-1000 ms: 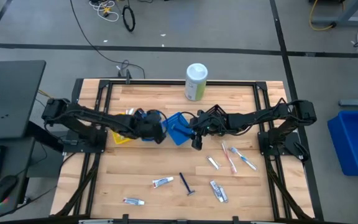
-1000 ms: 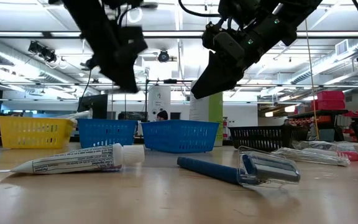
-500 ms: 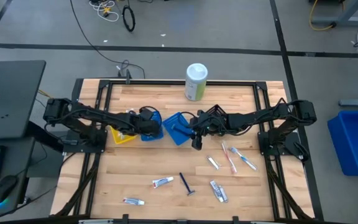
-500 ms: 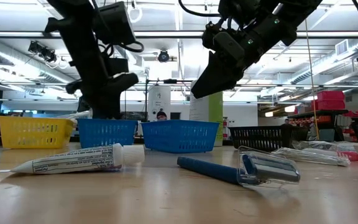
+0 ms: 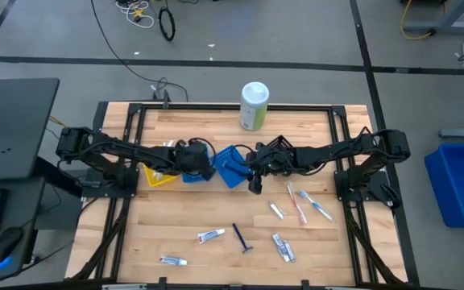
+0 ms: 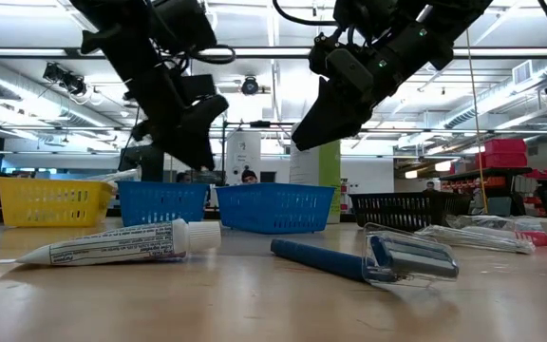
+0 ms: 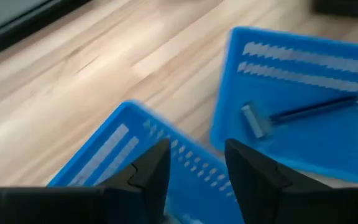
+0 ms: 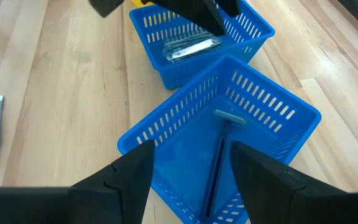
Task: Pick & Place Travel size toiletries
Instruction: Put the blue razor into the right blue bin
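A blue razor (image 8: 219, 155) lies alone in the right-hand blue basket (image 5: 232, 167), handle along the floor and head toward the far wall. Silver wrapped packets (image 8: 190, 48) lie in the neighbouring blue basket (image 5: 193, 163), which stands just beside the first; a yellow basket (image 5: 155, 176) sits next on its left. That makes four baskets in a row at mid-bench, two blue, one yellow and one black.

Loose toiletries lie on the bare wood nearer the front edge: two toothpaste tubes (image 5: 210, 235) (image 5: 172, 260) to the left, one blue razor (image 5: 241, 238) between, a silver packet (image 5: 283, 247) to the right, then a small white tube (image 5: 276, 210) and a cluster of thin toothbrushes (image 5: 304, 203) nearer the right arm's base. The wood between these items and around the front corners is open. A tall white-green canister (image 5: 254, 105) stands at the bench's (image 5: 192, 129) far edge, well apart from the rest.

The left gripper (image 5: 200, 163) hangs over the packet basket, its fingers (image 7: 151, 177) parted and empty. The right gripper (image 5: 254, 179) hovers at the near side of the razor basket, fingers (image 8: 253, 168) spread wide over the basket's rim, clasping nothing. In the low view both grippers hang clear above the basket tops.
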Robot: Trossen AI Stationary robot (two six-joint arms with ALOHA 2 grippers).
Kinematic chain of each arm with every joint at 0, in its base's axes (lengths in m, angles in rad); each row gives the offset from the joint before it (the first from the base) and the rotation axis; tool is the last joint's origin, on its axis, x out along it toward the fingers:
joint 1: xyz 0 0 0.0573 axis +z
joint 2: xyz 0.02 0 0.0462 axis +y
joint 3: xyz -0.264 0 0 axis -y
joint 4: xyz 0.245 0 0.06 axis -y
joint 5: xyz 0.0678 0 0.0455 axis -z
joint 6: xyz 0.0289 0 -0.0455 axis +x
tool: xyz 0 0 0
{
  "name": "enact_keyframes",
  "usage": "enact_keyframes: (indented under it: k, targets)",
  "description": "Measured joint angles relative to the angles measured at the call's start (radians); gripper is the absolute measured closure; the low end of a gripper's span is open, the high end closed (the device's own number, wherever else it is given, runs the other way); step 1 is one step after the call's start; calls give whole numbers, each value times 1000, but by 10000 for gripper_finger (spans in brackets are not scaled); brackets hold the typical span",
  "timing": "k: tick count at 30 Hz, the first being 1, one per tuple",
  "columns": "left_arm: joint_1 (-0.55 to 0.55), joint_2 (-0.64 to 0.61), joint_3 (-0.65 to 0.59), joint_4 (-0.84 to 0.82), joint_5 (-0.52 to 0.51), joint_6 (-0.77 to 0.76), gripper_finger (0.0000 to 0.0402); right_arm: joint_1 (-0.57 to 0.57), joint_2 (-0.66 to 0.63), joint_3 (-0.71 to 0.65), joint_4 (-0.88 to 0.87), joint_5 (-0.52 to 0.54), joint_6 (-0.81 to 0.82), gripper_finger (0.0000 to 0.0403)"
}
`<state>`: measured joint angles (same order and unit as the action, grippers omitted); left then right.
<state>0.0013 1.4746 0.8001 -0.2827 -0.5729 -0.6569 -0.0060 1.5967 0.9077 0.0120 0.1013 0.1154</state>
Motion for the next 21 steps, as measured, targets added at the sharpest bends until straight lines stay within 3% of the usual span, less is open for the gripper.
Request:
enact_keyframes:
  k: [4, 10, 15, 21]
  targets:
    - [0, 0, 0, 80, 40, 93, 247, 0, 0, 0, 6, 1, 0, 177]
    - [-6, -32, 0, 88, 64, 118, 260, 14, 0, 6, 81, -37, 95, 185]
    - [-36, -168, 0, 74, 73, 164, 270, 80, -1, 53, 35, -155, 177, 206]
    - [-74, -338, 1, -20, 0, 254, 279, 219, -1, 68, 51, -127, 340, 223]
